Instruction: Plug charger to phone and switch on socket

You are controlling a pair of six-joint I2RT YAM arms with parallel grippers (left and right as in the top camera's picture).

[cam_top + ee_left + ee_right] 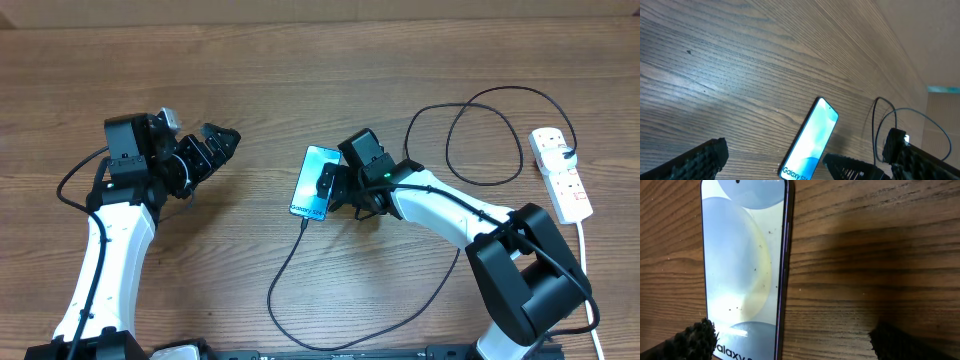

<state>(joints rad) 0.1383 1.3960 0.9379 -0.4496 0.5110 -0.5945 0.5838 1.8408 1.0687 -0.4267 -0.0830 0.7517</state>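
Note:
The phone (313,180) lies flat on the wooden table with its blue-teal screen up. It also shows in the left wrist view (811,141) and the right wrist view (742,265). The thin black charger cable (290,262) reaches the phone's near short edge, loops along the table front and runs up to the white socket strip (562,178) at the far right. My right gripper (336,192) is open and empty, low over the phone's right edge (795,345). My left gripper (222,148) is open and empty, well left of the phone (772,167).
The cable makes a loop (485,135) between the right arm and the socket. The socket's white cord (588,270) runs down the right edge. The right arm's base (525,270) stands at the front right.

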